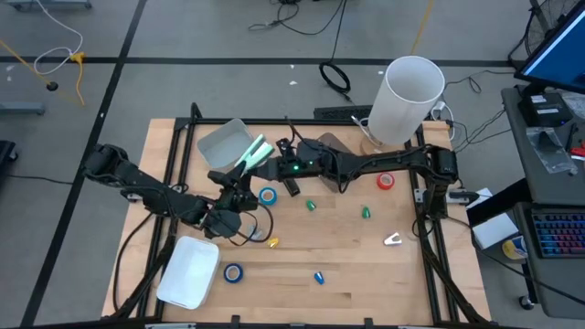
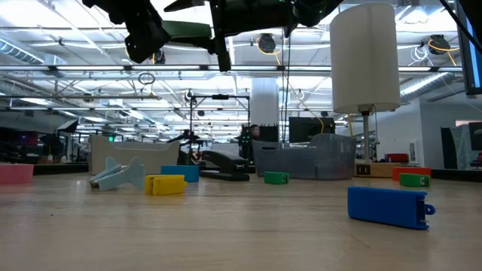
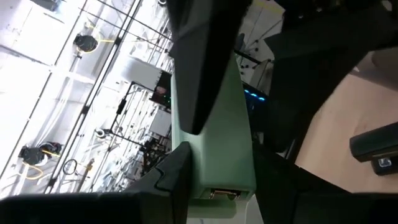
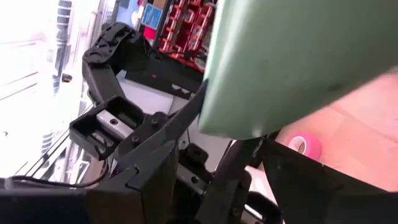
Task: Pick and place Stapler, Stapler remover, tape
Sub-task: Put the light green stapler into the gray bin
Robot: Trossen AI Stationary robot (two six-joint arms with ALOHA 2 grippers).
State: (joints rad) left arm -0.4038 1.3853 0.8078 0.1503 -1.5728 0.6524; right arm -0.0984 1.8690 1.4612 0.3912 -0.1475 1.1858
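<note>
The light green stapler [image 1: 256, 153] is lifted high above the table's middle, in front of the grey bin [image 1: 224, 142]. My left gripper [image 1: 244, 174] is shut on it from the near-left. My right gripper [image 1: 278, 159] reaches in from the right and is open, with its fingers at the stapler's near end; I cannot tell whether they touch it. Blue tape rolls [image 1: 267, 195] [image 1: 234, 272] and a red one [image 1: 386, 182] lie flat on the table. The white staple remover [image 1: 393, 239] lies near the right side. My left gripper pinches the green stapler's body [image 3: 217, 143] between its two fingers [image 3: 199, 62], which lie across its narrow sides. The stapler is lifted clear of the table [image 2: 184, 30] and slants up toward the far right.
A white bin [image 1: 189, 271] sits at the near-left corner. A tall white cylinder [image 1: 411, 96] stands at the far right. Small green pieces [image 1: 311, 206] [image 1: 366, 213], a yellow piece [image 1: 272, 241] and a small blue stapler [image 1: 319, 277] lie scattered on the wood.
</note>
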